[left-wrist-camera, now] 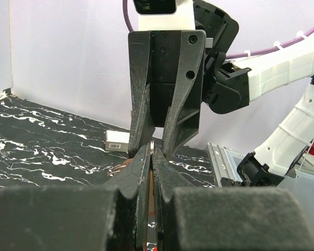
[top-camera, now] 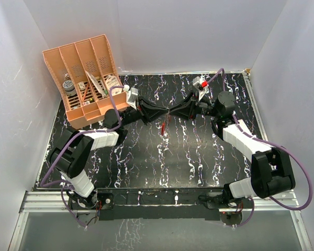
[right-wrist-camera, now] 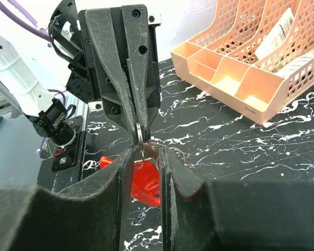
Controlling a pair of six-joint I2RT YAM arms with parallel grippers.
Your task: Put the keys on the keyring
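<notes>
Where the two arms meet over the black marbled table (top-camera: 146, 162), the keyring (right-wrist-camera: 146, 183) hangs beneath them.
A peach file organizer (top-camera: 86, 78) stands at the far left corner. The left gripper (right-wrist-camera: 139, 137) is pinched closed on a small metal ring (right-wrist-camera: 139, 128). The right gripper (left-wrist-camera: 157, 150) sits narrowly parted around that ring, grip unclear. The keyring, red, dangles just under their tips, above the table.

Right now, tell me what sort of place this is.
Probably a lab robot test cell: plain white walls box in a black marbled table, and a left arm and right arm are bolted to a metal rail at its near edge.
</notes>
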